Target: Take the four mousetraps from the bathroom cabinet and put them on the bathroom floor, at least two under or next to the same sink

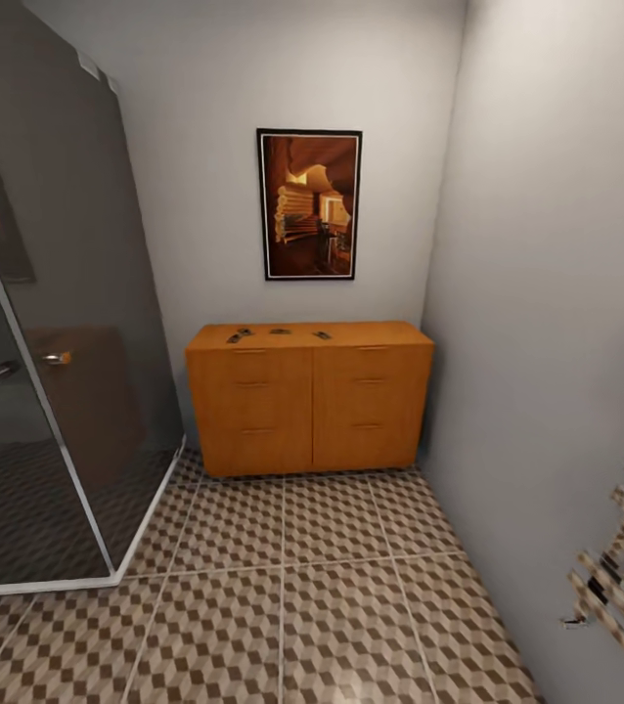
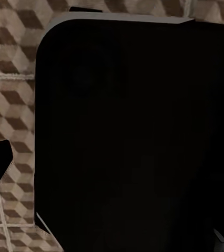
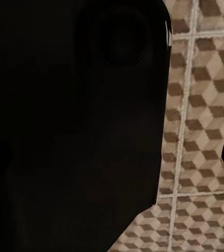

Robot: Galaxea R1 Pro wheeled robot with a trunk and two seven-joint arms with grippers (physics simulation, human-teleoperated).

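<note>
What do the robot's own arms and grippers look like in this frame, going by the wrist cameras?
Little can be told. In the left wrist view a large matte black body with rounded corners and a thin grey edge blocks most of the patterned floor. The right wrist view shows a similar black mass with a round recess. No cables or markings are visible, and the fingers cannot be made out.

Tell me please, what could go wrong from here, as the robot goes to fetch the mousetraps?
1. The mousetraps are small and lie toward the back of the cabinet top, near the wall; a claw may push one instead of gripping it.
2. The glass shower screen and the right-hand wall leave a narrow approach, so the base or an arm might bump them.
3. The sink is out of view, so carrying may take a turn.
</note>
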